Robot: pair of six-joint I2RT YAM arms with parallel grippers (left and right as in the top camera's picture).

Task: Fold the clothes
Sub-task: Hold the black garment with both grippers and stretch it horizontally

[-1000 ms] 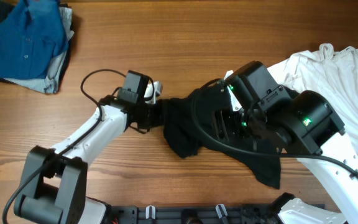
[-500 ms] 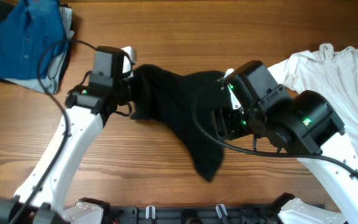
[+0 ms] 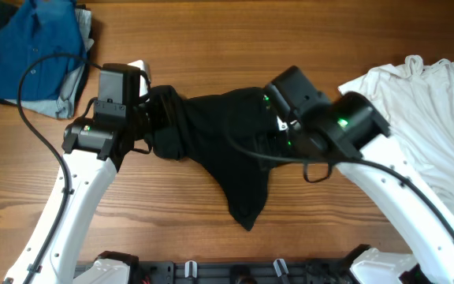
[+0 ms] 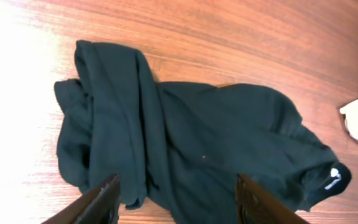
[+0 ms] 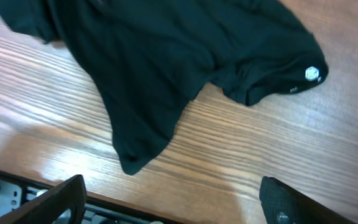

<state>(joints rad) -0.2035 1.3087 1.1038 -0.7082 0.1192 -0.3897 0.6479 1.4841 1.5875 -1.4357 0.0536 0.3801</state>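
A black garment (image 3: 227,130) lies loosely spread across the middle of the table, bunched at its left end and with a narrow tail (image 3: 247,213) pointing toward the front edge. In the left wrist view my left gripper (image 4: 179,202) is open above the garment (image 4: 191,137), its fingers (image 4: 104,200) apart over the cloth and gripping nothing. In the right wrist view my right gripper (image 5: 179,202) stands wide open over bare wood, just short of the garment's tail (image 5: 138,155). A small white label (image 5: 312,73) shows on the garment's hem.
A white garment (image 3: 432,102) lies crumpled at the right side, partly under the right arm (image 3: 345,126). A pile of blue clothes (image 3: 30,47) sits at the back left corner. The table's front edge with a black rail (image 3: 235,272) is close to the tail.
My left arm has pulled the black garment's end to the left and opened its jaws, letting it go. The right gripper stayed almost in place and opened wider. The garment now lies spread out.
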